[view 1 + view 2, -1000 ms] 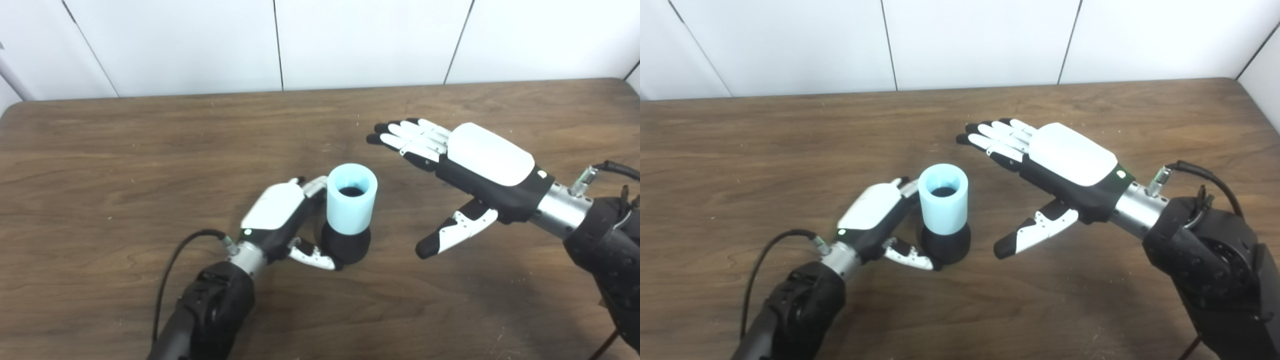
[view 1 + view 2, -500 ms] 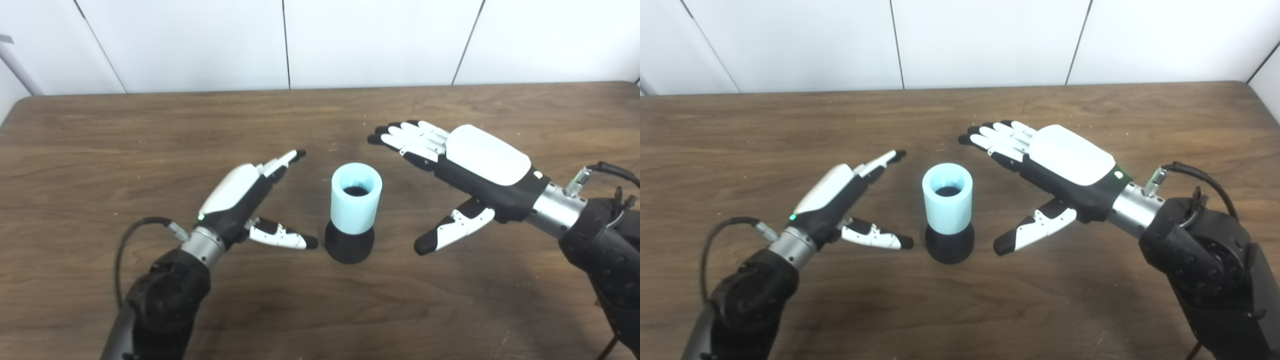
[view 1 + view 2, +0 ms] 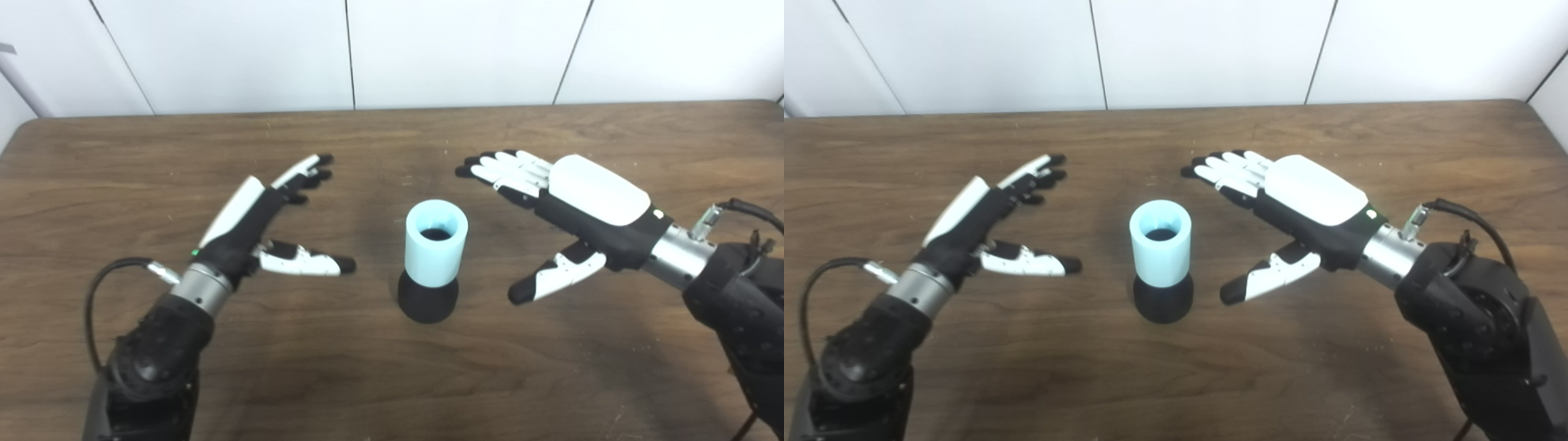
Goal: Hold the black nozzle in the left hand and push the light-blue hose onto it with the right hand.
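Note:
The light-blue hose (image 3: 436,242), a short upright tube, sits on top of the black nozzle (image 3: 427,299), which stands on the wooden table (image 3: 392,380) near the middle. My left hand (image 3: 257,211) is open and empty, well to the left of the nozzle and clear of it, with its thumb pointing toward it. My right hand (image 3: 576,199) is open and empty, to the right of the hose and a little behind it, palm down, touching nothing. Both hands also show in the right eye view: the left hand (image 3: 980,223) and the right hand (image 3: 1298,196).
A white panelled wall (image 3: 392,49) runs behind the table's far edge. Black cables hang from both wrists.
My left hand has moved up from beside the black nozzle, closed a little and drawn back to the left and away. The right hand has barely moved. The camera shifted slightly after the oldest frames.

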